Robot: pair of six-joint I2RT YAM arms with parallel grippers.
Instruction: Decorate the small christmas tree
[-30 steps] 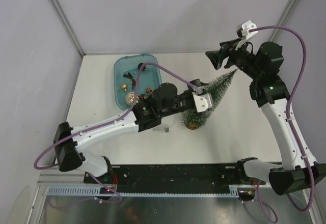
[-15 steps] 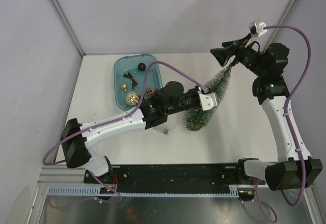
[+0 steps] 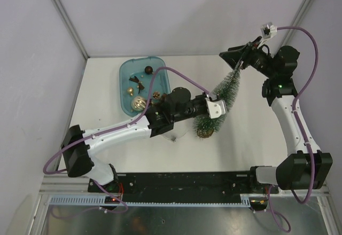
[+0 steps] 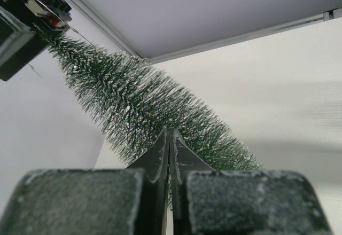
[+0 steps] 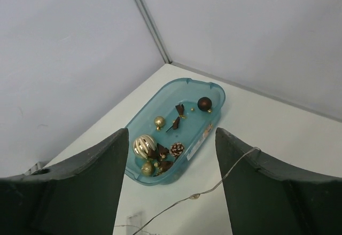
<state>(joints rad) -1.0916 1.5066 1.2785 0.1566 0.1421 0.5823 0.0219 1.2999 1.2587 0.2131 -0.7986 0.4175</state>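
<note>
Slim cone-shaped bottle-brush christmas tree (image 3: pixel 220 97), dark green bristles with frosted whitish tips, round brown base, sitting mid-way across matte white desk (image 3: pixel 251 139), leaning with tip toward right gripper (image 3: pixel 233 59). Against bristles, left gripper (image 4: pixel 169 139) pressing, grainy dark fingers closed tight, nothing visible between. Jaws of right gripper spreading wide, gripping nothing; thin wire (image 5: pixel 195 195) trailing below. Translucent teal plastic tray (image 5: pixel 160 99) holding glossy baubles and a pinecone. Versus half second earlier: left gripper sitting slightly nearer its base, tree lean unchanged.

The small christmas tree (image 3: pixel 227 88) is dark green with white-frosted tips. The tray (image 3: pixel 122 85) is translucent teal; in it lie a gold-striped ball (image 5: pixel 143 146) and a dark brown ball (image 5: pixel 204 103).
</note>
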